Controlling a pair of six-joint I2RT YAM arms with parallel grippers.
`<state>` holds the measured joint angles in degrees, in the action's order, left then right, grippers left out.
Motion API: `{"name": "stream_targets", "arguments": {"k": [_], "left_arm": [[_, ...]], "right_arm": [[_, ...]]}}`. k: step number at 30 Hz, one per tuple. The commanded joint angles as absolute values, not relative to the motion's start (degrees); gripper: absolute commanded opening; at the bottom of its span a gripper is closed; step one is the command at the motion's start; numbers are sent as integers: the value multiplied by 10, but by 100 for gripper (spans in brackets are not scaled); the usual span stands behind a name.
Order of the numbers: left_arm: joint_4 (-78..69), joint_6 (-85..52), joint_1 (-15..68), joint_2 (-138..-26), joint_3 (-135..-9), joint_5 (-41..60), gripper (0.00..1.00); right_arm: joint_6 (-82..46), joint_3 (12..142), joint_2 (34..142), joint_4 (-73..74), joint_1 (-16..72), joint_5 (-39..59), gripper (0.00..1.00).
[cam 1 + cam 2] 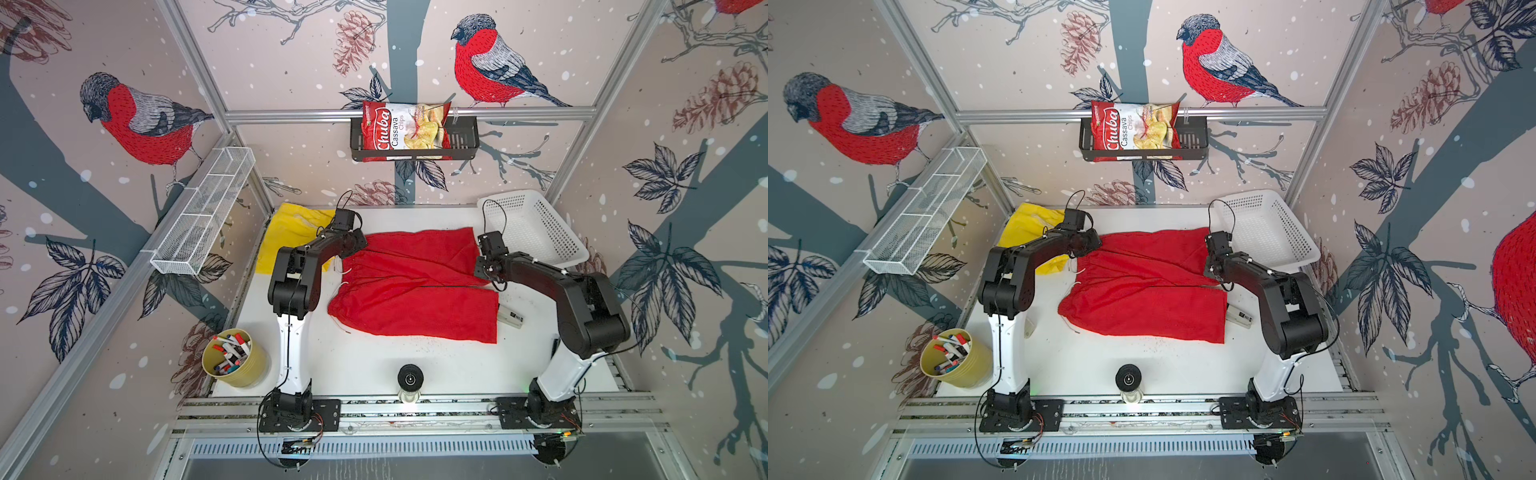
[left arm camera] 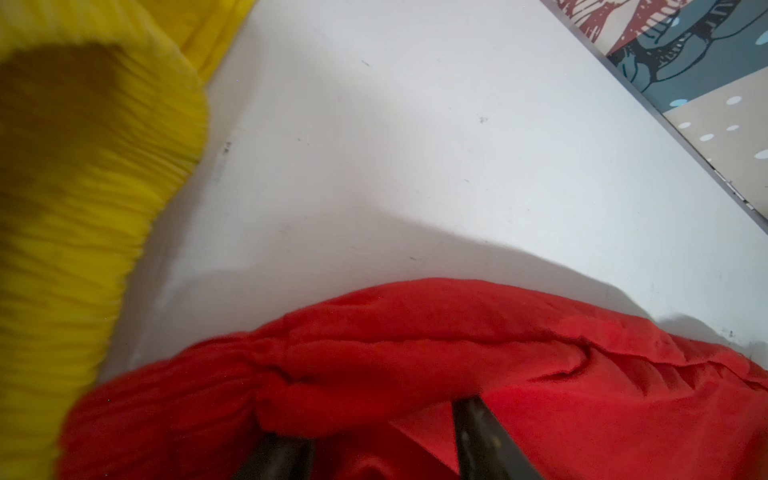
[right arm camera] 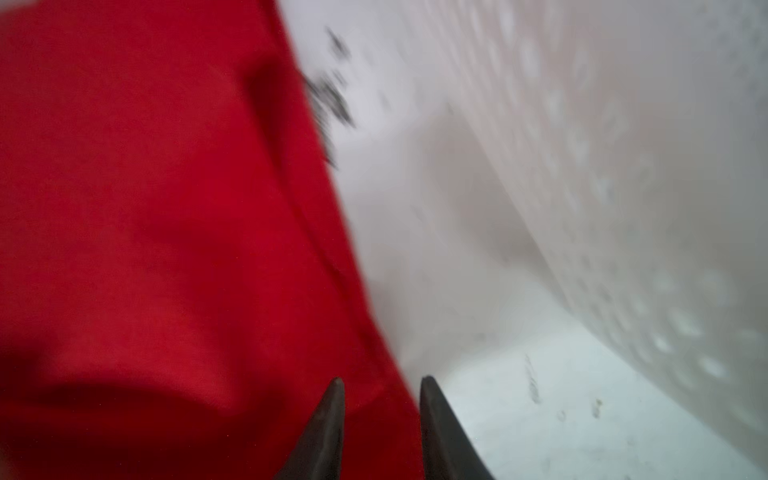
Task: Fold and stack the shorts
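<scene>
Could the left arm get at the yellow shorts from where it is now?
Probably yes. The yellow shorts lie uncovered right beside the left claw, with only bare table between. The claw sits at the waistband of the red shorts and would have to clear that cloth first.

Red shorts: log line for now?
red shorts: spread out mid-table | yellow shorts: far-left corner | left fingers: apart at waistband | right fingers: apart at leg hem

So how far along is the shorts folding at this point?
Done: little. The red shorts lie spread mid-table, both legs side by side, unfolded. In hand: the left hand sits at their waistband and the right hand at a leg hem, both with jaws apart. Still to do: fold the red pair, fold the rumpled yellow shorts at the back corner, then stack them.
</scene>
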<state>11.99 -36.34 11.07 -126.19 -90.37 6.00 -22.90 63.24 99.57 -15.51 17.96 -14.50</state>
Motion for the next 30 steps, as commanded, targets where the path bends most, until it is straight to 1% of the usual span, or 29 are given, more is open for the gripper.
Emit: {"name": "stream_targets", "arguments": {"k": [1,4,8,15,18,22,27,28,30], "left_arm": [[164,-355,117,-1247,-907,65,62],[166,-354,121,-1229,-908,65,64],[174,-348,121,-1220,-922,59,66],[188,-343,121,-1252,-956,59,66],[188,-342,121,-1261,-962,58,66],[188,-341,121,-1268,-959,58,66],[183,-343,121,-1273,-951,58,66],[182,-342,121,-1274,-949,58,66],[182,-342,121,-1276,-948,58,66]], "right_arm": [[-230,687,980,-160,181,-114,40],[-218,753,1002,-178,181,-118,44],[-204,835,1069,-199,181,-120,49],[-194,948,1212,-225,170,-114,54],[-195,981,1252,-225,160,-103,59],[-189,1033,1300,-229,145,-81,62],[-185,1093,1353,-224,129,-31,62],[-186,1108,1364,-226,126,-26,60],[-192,1141,1388,-239,118,-15,52]]}}
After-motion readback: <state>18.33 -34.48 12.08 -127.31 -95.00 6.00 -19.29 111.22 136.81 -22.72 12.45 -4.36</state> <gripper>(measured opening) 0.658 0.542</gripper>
